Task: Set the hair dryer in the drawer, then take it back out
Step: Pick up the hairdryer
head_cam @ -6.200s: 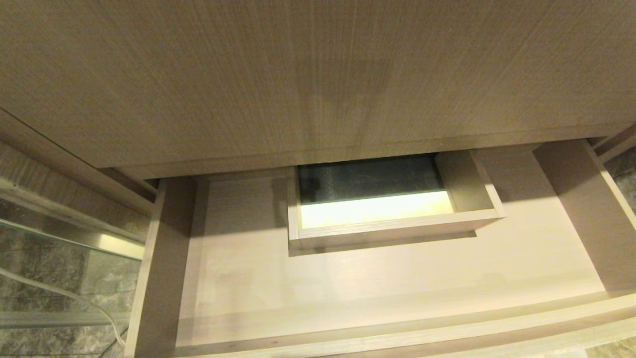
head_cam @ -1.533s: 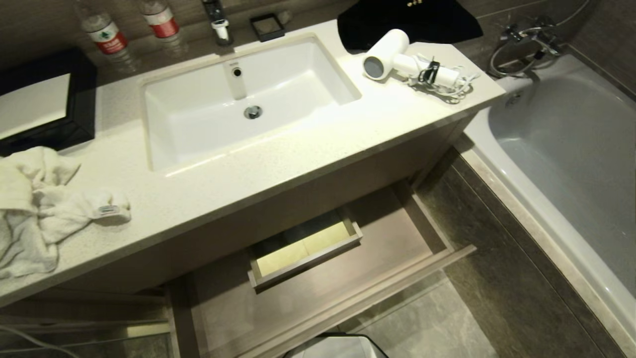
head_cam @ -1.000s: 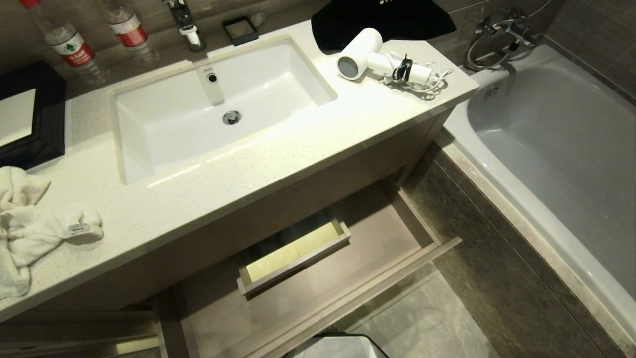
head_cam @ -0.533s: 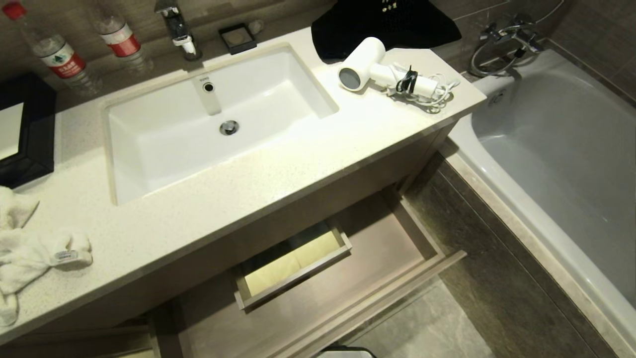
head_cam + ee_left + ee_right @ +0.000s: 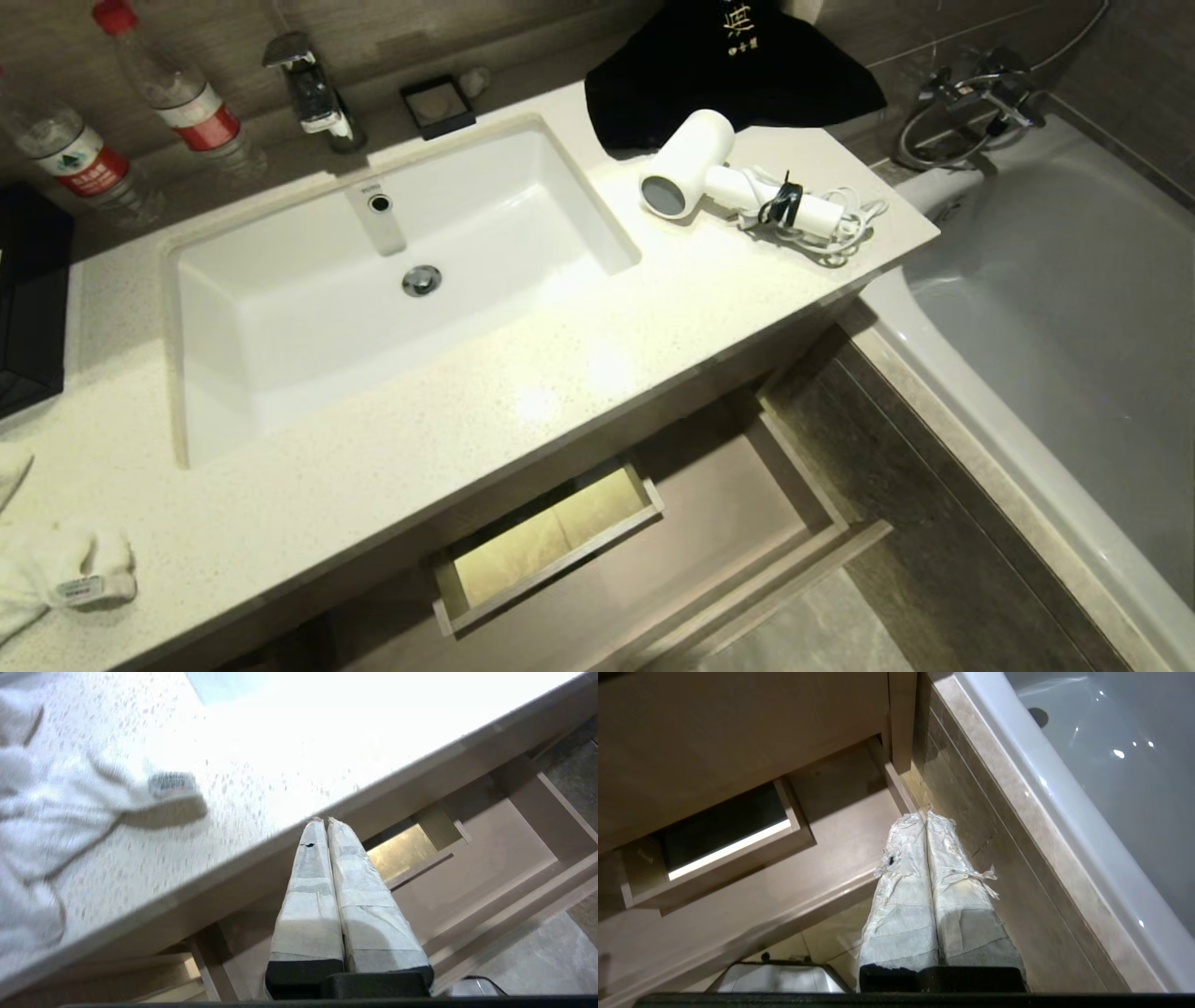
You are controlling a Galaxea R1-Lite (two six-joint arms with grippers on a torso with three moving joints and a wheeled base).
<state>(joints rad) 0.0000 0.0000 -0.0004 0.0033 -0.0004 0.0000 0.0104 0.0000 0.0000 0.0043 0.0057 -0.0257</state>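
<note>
White and speckled, a bathroom counter (image 5: pixel 579 373) fills most of the head view, with a rectangular sink (image 5: pixel 392 280) sunk into it. The hair dryer (image 5: pixel 719 177) lies on the counter at about two o'clock from the sink, near the counter's right end. Its grey round end faces the viewer, its handle points toward three o'clock, and its white cord (image 5: pixel 840 229) is bundled by a black tie beside the handle. A black cloth (image 5: pixel 728 65) lies just behind it, at twelve o'clock.

Below the counter's front edge, the drawer (image 5: pixel 747 523) stands pulled out, light-brown wood grain, with a boxed cutout (image 5: pixel 546 551) at its back. Nothing lies on the part of its floor that shows.

Two water bottles (image 5: pixel 177 93) stand at eleven o'clock from the sink, a white towel (image 5: pixel 56 579) lies at eight o'clock, and a bathtub (image 5: pixel 1055 317) sits at three o'clock.

Neither arm appears in the head view. The left gripper (image 5: pixel 323 821) hangs before the counter's front edge, its taped fingers pressed together and holding nothing. The right gripper (image 5: pixel 925 814) hangs above the drawer's right corner beside the bathtub, its fingers also pressed together on nothing.
</note>
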